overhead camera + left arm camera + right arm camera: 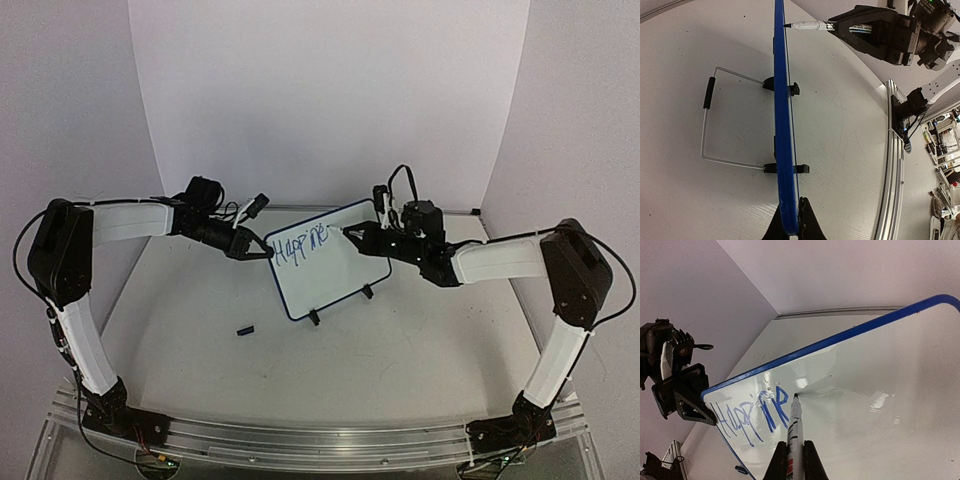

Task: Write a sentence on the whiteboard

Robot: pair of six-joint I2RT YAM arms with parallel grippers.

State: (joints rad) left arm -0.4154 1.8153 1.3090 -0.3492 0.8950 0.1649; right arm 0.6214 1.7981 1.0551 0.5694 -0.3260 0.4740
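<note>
A small rectangular whiteboard (pixel 325 262) with rounded corners and a thin dark-blue rim stands tilted back on two black clip feet (pixel 314 318) near the middle of the white table (pixel 420 350), its face turned toward the near side. The left gripper (pixel 262 250) is clenched on the board's left edge, its fingers pinching the blue rim. The right gripper (pixel 352 234) reaches in from the right and grasps a slim clear-bodied marker pen (pixel 794 432), whose tip touches the board just right of the dark-blue handwritten lettering (pixel 752 417). The lettering sits along the upper left of the face and reads roughly "Happine". A small black piece (pixel 244 329) lies on the table near the board's left foot.
</note>
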